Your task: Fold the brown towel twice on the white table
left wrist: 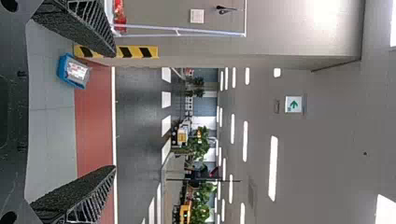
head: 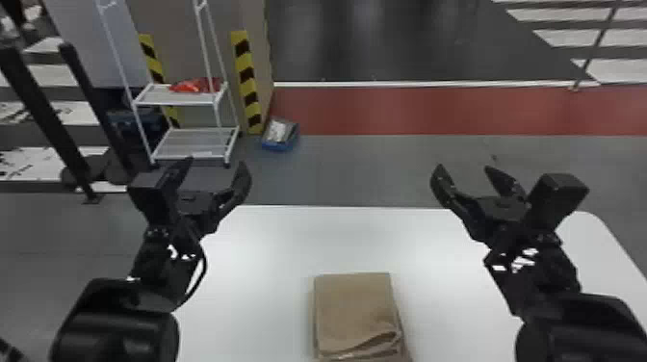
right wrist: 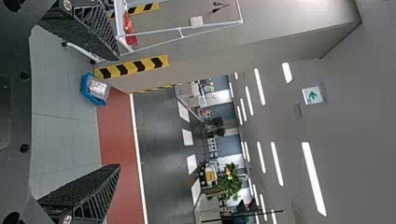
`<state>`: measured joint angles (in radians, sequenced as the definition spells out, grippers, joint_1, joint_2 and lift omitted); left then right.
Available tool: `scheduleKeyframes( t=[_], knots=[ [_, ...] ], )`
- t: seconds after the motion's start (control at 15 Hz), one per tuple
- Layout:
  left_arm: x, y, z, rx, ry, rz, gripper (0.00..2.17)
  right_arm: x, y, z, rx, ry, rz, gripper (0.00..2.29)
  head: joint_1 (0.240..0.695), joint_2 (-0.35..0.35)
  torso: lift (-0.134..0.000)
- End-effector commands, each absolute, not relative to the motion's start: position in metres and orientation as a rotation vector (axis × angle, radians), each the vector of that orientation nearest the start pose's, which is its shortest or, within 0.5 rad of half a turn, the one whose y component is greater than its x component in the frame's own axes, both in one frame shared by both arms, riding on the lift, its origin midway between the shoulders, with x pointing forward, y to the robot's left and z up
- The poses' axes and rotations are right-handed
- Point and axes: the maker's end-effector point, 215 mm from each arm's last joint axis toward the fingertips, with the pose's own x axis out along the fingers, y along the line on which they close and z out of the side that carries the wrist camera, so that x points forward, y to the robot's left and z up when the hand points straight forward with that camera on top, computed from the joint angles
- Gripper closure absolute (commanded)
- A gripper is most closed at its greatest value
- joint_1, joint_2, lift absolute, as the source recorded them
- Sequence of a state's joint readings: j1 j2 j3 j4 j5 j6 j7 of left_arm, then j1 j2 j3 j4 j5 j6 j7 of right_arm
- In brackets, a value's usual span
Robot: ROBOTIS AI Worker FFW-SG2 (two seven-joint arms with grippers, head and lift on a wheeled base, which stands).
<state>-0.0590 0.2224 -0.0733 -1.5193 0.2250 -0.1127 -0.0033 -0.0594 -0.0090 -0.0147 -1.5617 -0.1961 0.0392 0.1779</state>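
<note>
Grey floor (head: 361,168) stretches across a large indoor hall, crossed at two o'clock in the head view by a broad red band (head: 433,110). White and smooth, the bench (head: 289,240) spreads at six o'clock, its far edge lying beyond the towel. At ten o'clock, a white-framed rack (head: 178,100) stands on the floor beside a column striped in yellow and black (head: 245,77). Two black arms reach in over the work area, the left arm (head: 115,327) from eight o'clock and the right arm (head: 573,322) from four. At nine o'clock, the left pincer (head: 215,163) is spread wide and empty, with a clear gap between the fingers of the left pincer (left wrist: 114,111) in its wrist view. Opposite, at three o'clock, the right pincer (head: 465,168) is likewise spread, holding nothing. The brown towel (head: 356,298) rests on the bench at six o'clock, between the arms and apart from both pincers. It lies flat as a neat, layered rectangle, creased toward its five o'clock corner, its near end running out of view. At eleven o'clock, a blue bin (head: 279,146) sits on the floor near the column, while a red bundle (head: 192,86) lies on the rack's upper visible shelf.
</note>
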Motion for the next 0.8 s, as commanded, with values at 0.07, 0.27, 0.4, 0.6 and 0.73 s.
scheduleKeyframes(
  t=[0.07,0.27,0.4,0.6,0.73],
  knots=[
    [0.613,0.266,-0.302,-0.001,-0.102,-0.065,0.02,0.613,-0.199,-0.315,0.186,-0.029,0.172,0.07,0.628,0.059,0.000],
    [0.615,0.267,-0.299,-0.002,-0.107,-0.062,0.02,0.612,-0.198,-0.309,0.185,-0.053,0.170,0.07,0.628,0.059,0.000],
    [0.615,0.269,-0.299,-0.002,-0.107,-0.063,0.02,0.612,-0.198,-0.307,0.183,-0.057,0.171,0.07,0.625,0.061,0.000],
    [0.615,0.268,-0.299,-0.006,-0.107,-0.067,0.02,0.614,-0.197,-0.305,0.176,-0.066,0.173,0.07,0.623,0.063,0.000],
    [0.615,0.268,-0.298,-0.006,-0.109,-0.067,0.02,0.613,-0.198,-0.306,0.178,-0.068,0.172,0.07,0.622,0.064,0.000]
  ],
)
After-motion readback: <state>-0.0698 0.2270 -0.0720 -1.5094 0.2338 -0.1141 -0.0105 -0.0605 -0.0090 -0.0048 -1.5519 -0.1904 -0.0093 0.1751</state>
